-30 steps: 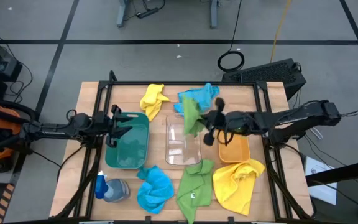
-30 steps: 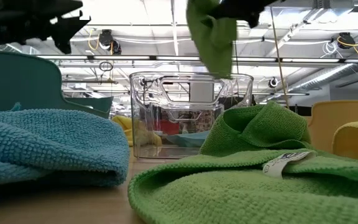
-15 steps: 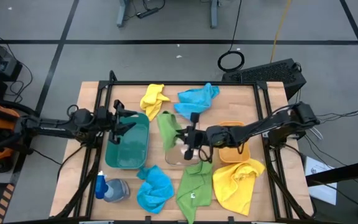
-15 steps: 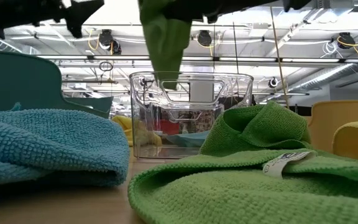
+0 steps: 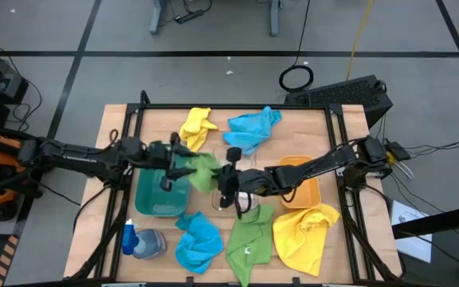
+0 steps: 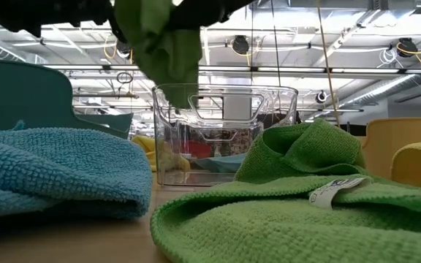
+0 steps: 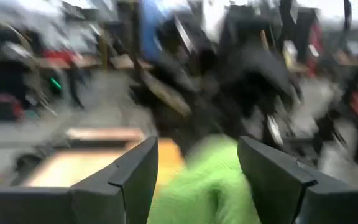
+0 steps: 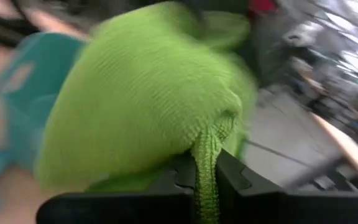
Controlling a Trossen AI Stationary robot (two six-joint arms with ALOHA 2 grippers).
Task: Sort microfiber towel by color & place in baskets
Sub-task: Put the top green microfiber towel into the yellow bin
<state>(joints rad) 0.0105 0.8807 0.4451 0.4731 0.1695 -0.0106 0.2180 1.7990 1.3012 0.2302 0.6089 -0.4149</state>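
A: Take the dark green rounded plastic tub [image 5: 163, 191] as the landmark. What worries you first?

B: The left gripper [image 5: 178, 164] hangs over that tub's far right corner, jaws part open; the carried bright green microfiber towel [image 5: 202, 170] sits between them in the left wrist view. The two arms are close enough to knock together.

A: And the towel itself?

B: It hangs in the air just right of the tub's right rim, over the gap towards the clear rounded plastic tub [image 5: 231, 201]; the right gripper [image 5: 225, 177] has its jaws clamped on a fold, plain in the right wrist view. Let go here, I judge it would drape across the rim or drop onto the wooden counter [image 5: 118, 135].

A: Anything further right?

B: The right arm reaches across the clear tub; a low sweep could shove it. The orange-yellow rounded plastic tub [image 5: 301, 191] stands well right of the green tub, out of harm.
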